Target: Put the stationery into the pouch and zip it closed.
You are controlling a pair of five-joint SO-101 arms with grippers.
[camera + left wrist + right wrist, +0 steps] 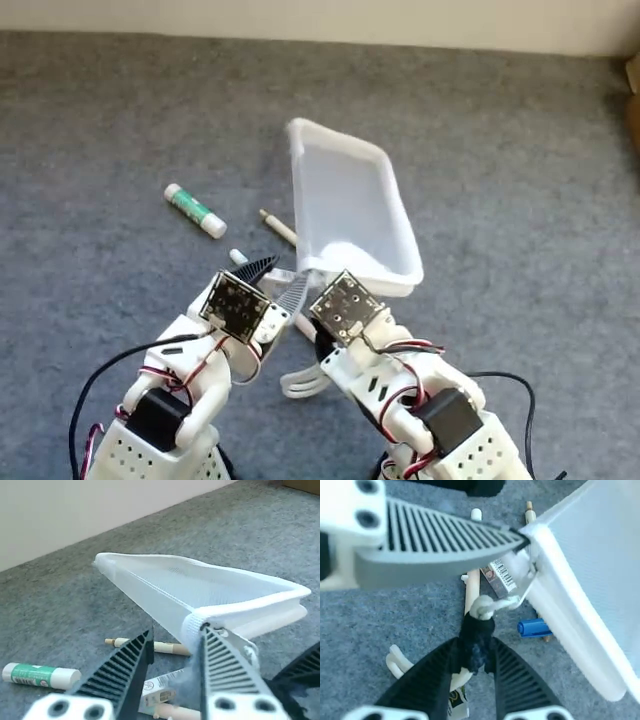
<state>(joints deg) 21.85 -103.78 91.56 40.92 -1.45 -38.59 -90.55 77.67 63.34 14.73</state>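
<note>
The white mesh pouch (350,205) stands open, its near end raised and its far end low on the grey carpet. My right gripper (475,647) is shut on the black zipper tag (476,635), which hangs from the metal pull (520,586) at the pouch's near corner. My left gripper (177,630) is open at that same corner, with the pouch's white end tab (192,626) against the tip of one finger. A green-and-white glue stick (195,211) and a wooden pencil (279,227) lie on the carpet to the left of the pouch.
Under the grippers lie a labelled packet (499,575), a pale pen with a white end, a blue pen (534,628) and a white looped piece (305,380). The carpet (520,180) is bare to the right of the pouch and far left.
</note>
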